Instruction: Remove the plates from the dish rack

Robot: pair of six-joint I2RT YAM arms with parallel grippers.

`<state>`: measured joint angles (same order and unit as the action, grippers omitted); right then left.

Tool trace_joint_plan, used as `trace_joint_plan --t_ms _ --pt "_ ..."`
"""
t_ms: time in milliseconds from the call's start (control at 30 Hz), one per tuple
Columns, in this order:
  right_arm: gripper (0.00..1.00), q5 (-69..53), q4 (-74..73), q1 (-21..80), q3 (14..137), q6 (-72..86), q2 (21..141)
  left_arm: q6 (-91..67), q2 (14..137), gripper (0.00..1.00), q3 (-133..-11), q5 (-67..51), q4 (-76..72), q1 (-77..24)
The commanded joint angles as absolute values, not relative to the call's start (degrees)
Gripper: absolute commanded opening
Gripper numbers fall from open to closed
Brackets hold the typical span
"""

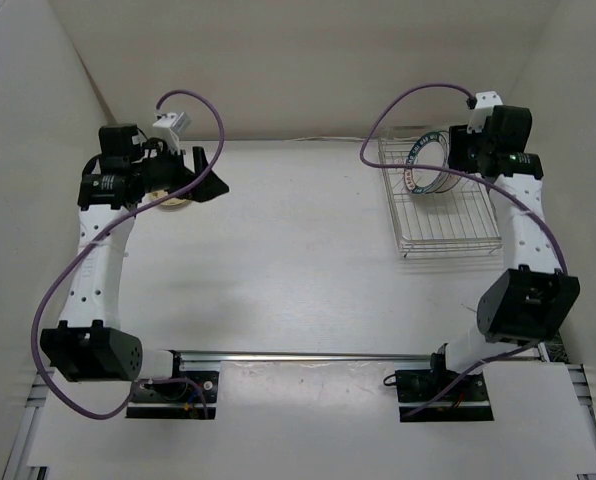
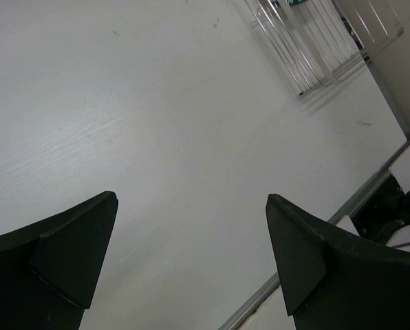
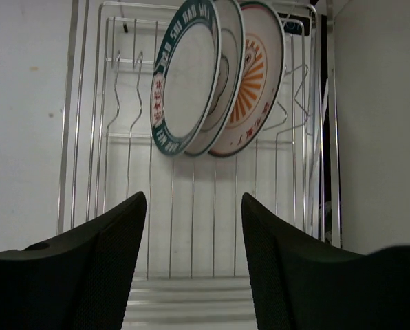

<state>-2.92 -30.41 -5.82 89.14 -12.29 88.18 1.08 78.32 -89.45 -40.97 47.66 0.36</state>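
You are holding the left gripper (image 2: 190, 199) over the far-left part of the bench (image 1: 298, 260), close to the left wall. Its jaws are standing wide apart with nothing between them, and the left wrist camera is showing only bare white bench top in the gap. In the top view a tan plate (image 1: 174, 204) is lying flat on the bench right under that gripper. The arm is covering most of it, but the fingers are not touching it.

The dish rack (image 1: 450, 222) is sitting near the far-right corner of the bench, with its long side running along the right wall. You are pointing the right gripper (image 3: 193, 199) into the rack from its near side, high over the wire floor. Its jaws are also apart and gripping nothing, and they are staying short of the plates.

Three plates are standing on edge together at the far end of the rack, leaning to one side and overlapping.
- The front one, the lettered-rim plate (image 3: 181, 75), is white with a dark green rim carrying white letters.
- The rearmost one, the orange-pattern plate (image 3: 259, 75), is showing an orange-red sunburst in its centre.
- A middle plate (image 3: 227, 69) is sandwiched between them. Only a sliver of it is showing, so its pattern is not clear.

The rest of the rack's slots are standing unfilled.
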Motion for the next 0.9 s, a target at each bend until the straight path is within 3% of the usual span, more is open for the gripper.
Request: trace_joint_plan --t_ms 0,33,233,867 --pt "0.61 -1.41 -26.54 -5.71 96.31 -11.07 92.62 6.67 78.67 1.0 -85.61 -48.14 50.98 1.14" --pt "0.52 -0.19 -26.02 -5.1 97.29 -12.03 95.16 7.46 78.66 1.0 -85.61 -49.03 51.59 1.14" --pt "0.26 2.63 -24.09 -2.38 99.84 -16.87 102.12 7.47 79.18 1.0 -84.29 -50.45 52.12 1.14" --pt "0.29 6.06 -21.71 -2.37 108.81 -16.88 114.25 8.0 82.18 1.0 -82.62 -48.87 52.12 1.14"
